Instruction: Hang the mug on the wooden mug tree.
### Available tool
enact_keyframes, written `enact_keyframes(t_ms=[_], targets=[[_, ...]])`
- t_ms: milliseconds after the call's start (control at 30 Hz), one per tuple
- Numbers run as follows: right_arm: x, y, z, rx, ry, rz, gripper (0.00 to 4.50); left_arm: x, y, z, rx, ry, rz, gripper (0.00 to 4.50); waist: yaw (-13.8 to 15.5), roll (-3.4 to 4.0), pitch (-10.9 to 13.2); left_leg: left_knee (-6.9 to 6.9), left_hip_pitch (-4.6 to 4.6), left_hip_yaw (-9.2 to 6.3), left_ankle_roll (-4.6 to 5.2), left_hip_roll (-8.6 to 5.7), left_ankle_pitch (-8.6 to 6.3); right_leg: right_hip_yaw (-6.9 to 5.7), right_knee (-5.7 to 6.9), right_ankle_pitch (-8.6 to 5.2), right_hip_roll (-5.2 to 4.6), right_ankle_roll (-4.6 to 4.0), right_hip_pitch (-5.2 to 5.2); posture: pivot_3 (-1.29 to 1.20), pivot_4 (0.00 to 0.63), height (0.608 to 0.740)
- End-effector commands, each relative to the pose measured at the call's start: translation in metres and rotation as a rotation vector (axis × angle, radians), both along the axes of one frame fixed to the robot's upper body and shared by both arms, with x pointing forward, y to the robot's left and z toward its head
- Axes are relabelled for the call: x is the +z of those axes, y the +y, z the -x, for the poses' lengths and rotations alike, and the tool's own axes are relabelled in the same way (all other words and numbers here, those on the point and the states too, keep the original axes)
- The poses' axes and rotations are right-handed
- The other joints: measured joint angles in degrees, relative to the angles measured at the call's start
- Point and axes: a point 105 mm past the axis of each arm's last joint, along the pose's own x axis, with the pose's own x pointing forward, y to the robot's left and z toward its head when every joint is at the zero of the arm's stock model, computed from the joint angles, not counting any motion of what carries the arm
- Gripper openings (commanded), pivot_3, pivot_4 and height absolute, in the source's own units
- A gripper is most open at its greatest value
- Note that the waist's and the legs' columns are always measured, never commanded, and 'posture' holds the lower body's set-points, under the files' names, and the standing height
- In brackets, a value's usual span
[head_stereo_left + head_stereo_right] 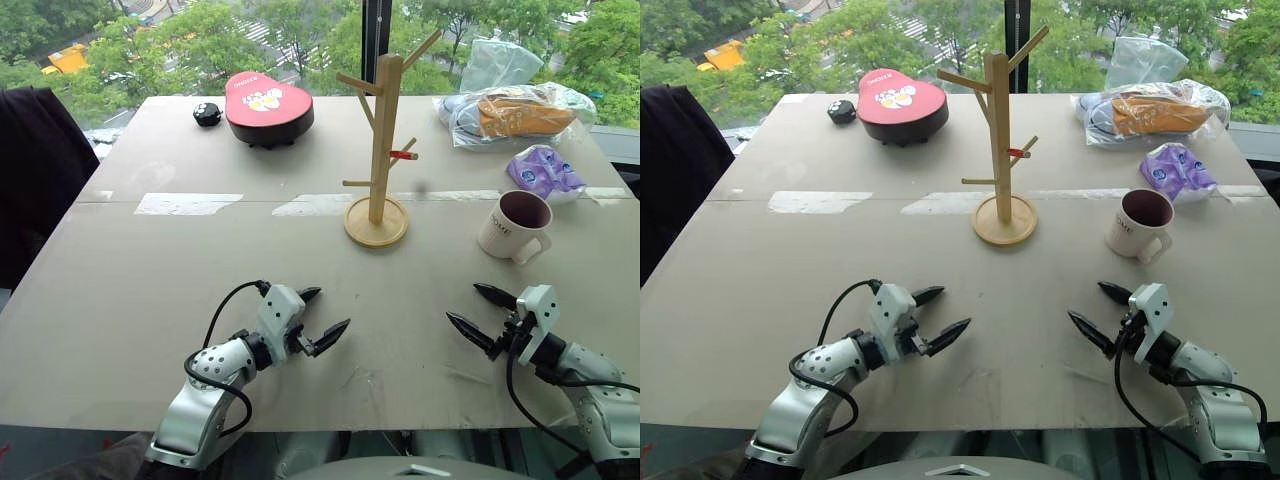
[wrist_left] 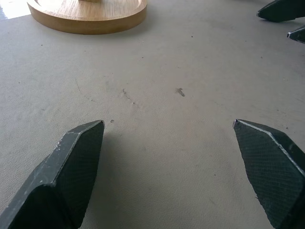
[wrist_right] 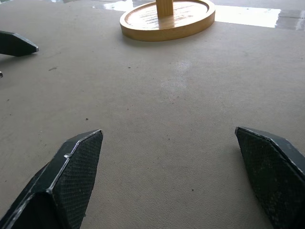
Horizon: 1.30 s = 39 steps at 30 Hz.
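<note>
At the table's near edge, the left gripper (image 1: 317,315) and the right gripper (image 1: 478,312) hover just above the table (image 1: 150,290), both spread wide and empty. Farther back to the right, the mug (image 1: 515,226) stands upright, handle toward the robot, well apart from both. The right gripper should probably reach it and pinch the rim, leaving the handle free for a peg. Its small dark lettering isn't legible. The wooden mug tree (image 1: 381,140) stands mid-table, pegs bare
</note>
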Motion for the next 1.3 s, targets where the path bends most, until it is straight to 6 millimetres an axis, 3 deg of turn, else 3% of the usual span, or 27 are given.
enact_keyframes(t_ms=[33, 500, 833, 1067, 1300], targets=[[-0.005, -0.005, 0.001, -0.012, 0.028, 0.004, 4.5, -0.001, 0.001, 0.0, 0.004, 0.002, -0.009, 4.45, -0.01, 0.0, 0.0, 0.0, 0.0, 0.0, 0.0, 0.0, 0.0, 0.0, 0.0, 0.0, 0.0, 0.0, 0.0, 0.0, 0.15, 0.74], [-0.006, -0.005, 0.0, -0.018, 0.03, 0.002, 4.5, 0.002, 0.001, -0.002, -0.006, -0.006, -0.007, 4.45, -0.02, -0.01, 0.0, 0.0, 0.0, 0.0, 0.0, 0.0, 0.0, 0.0, 0.01, 0.0, 0.0, 0.0, 0.0, 0.0, 0.15, 0.74], [-0.006, -0.011, 0.001, -0.116, 0.004, -0.009, 4.5, 0.004, -0.002, -0.002, -0.043, -0.015, -0.011, 4.45, 0.08, -0.02, 0.01, 0.0, 0.0, 0.0, 0.0, 0.0, 0.0, -0.01, 0.0, 0.0, 0.0, 0.0, 0.0, 0.0, 0.15, 0.74], [0.006, -0.039, 0.0, -0.361, -0.056, -0.021, 4.5, 0.036, -0.026, -0.012, -0.191, -0.095, 0.061, 4.45, 0.4, -0.02, 0.05, 0.01, -0.02, -0.04, -0.01, -0.01, 0.01, -0.06, 0.01, 0.01, -0.01, 0.0, -0.01, 0.0, 0.15, 0.74], [0.027, -0.073, -0.006, -0.658, -0.152, -0.005, 4.5, 0.074, -0.05, -0.007, -0.389, -0.133, 0.162, 4.45, -0.29, 0.08, 0.12, 0.0, -0.04, 0.02, -0.01, -0.01, 0.01, 0.06, 0.01, 0.0, 0.02, 0.0, -0.09, 0.0, 0.15, 0.74]])
